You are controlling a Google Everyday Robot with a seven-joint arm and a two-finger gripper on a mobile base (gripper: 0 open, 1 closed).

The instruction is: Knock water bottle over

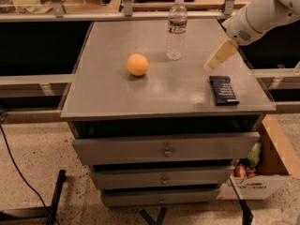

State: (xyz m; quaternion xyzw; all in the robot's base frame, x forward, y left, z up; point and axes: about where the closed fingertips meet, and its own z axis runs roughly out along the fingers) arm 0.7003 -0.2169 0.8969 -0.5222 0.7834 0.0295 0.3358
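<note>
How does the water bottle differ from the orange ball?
The water bottle is tall, slim and clear; the orange ball is low, round and opaque. The bottle stands upright near the back; the ball sits nearer the front. Both rest on the grey cabinet top, untouched. The gripper hangs right of the bottle in the picture, apart from both.

Slim clear water bottle (pixel 176 29), ribbed, white cap, label band near top; upright at back of cabinet top (pixel 117 97). Gripper (pixel 213 63) to its right, apart.

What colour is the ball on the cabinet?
The ball is orange, camera view; the end effector hovers right of the water bottle.
</note>
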